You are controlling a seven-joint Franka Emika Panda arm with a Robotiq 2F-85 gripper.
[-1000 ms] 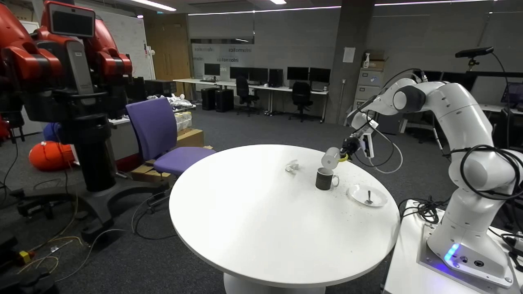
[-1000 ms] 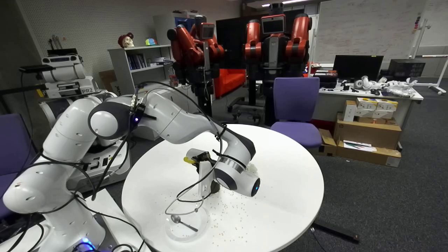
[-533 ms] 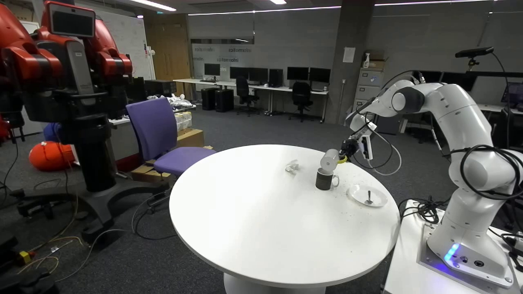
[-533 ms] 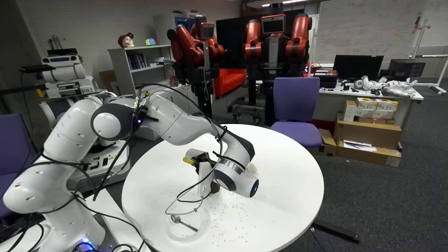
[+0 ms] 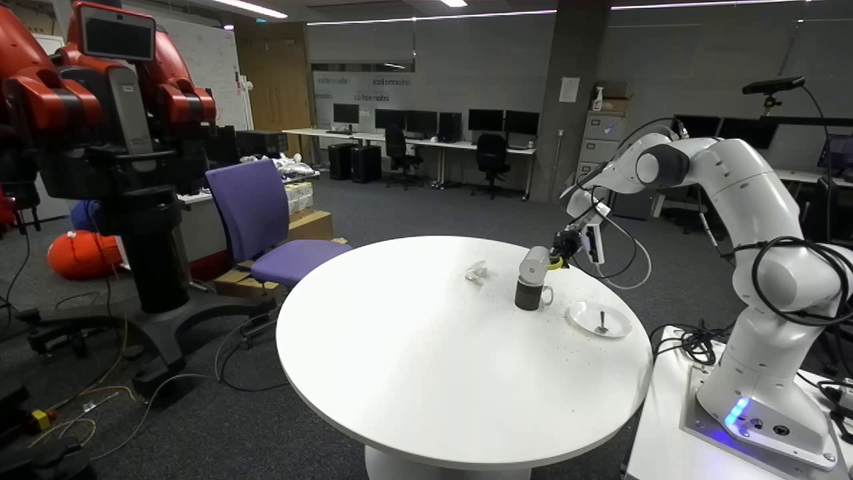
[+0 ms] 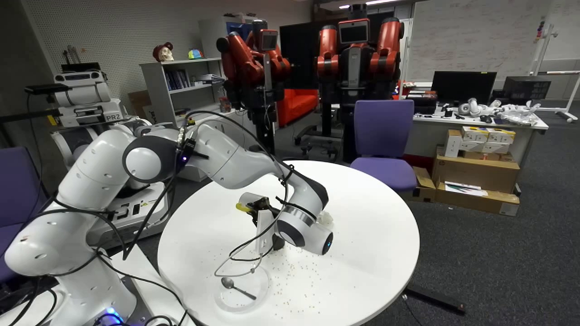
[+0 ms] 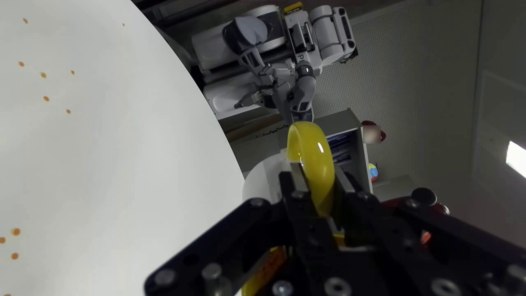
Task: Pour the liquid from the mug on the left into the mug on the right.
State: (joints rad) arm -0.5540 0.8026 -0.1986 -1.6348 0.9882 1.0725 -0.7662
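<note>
Pinching the yellow handle [image 7: 319, 158] between close-set jaws, end effector [image 7: 321, 179] holds white mug [image 5: 535, 262] aloft, tilted near dark mug [image 5: 527, 298] upright on desk [image 5: 413, 347], likely to keep itself clear of the pour.

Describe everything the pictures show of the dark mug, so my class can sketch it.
The dark mug has a dark grey body and a pale looped handle, pointing right in an exterior view; it looks ceramic. It stands upright on the table, with the plate lying on its handle side. Just above, the tilted mug, held by the gripper, hides much of its rim; whether the two touch is unclear. Its inside is hidden.
</note>
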